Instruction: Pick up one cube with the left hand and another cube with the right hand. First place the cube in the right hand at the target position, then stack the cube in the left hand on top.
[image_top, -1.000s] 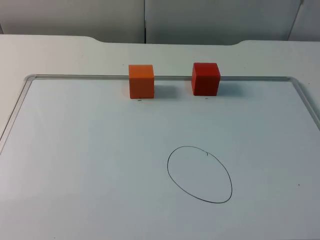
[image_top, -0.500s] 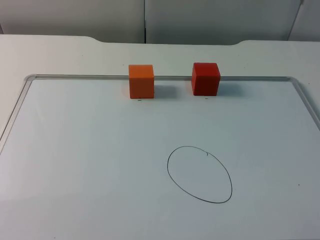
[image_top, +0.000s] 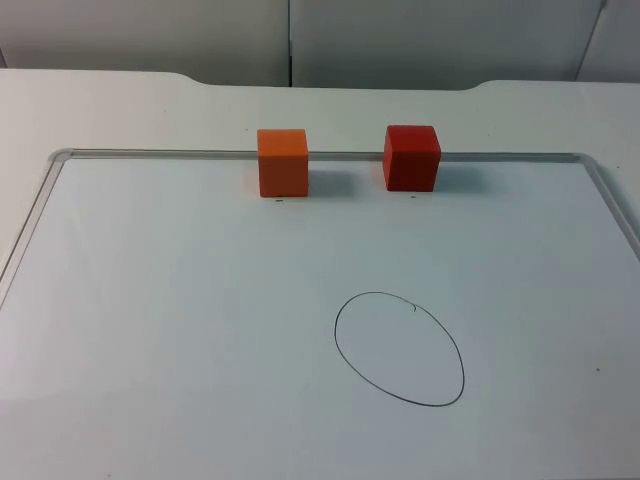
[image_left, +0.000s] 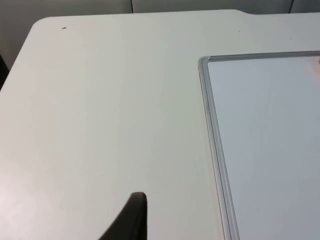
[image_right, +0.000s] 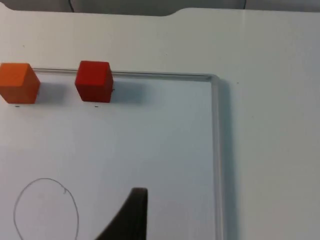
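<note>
The orange cube (image_top: 283, 162) and the red cube (image_top: 412, 157) stand side by side at the far edge of a white board with a thin grey metal frame (image_top: 40, 195), near each other but not touching; the orange one is on the left, the red one on the right. As cubes they have no long axis; each sits flat on one face, with its front face turned roughly toward the near edge of the white table top (image_top: 120, 105). We see a hand-drawn black oval outline (image_top: 399, 348) on the board nearer to us, well apart from both cubes. The left gripper (image_left: 131, 217) hangs over bare table just beside the board's left frame, and the right gripper (image_right: 131, 215) hangs over the board's right part, between the oval and the right frame; we cannot tell whether either is parted or closed. Compared with the earlier frames, we find nothing moved: cubes and oval lie where they were.
</note>
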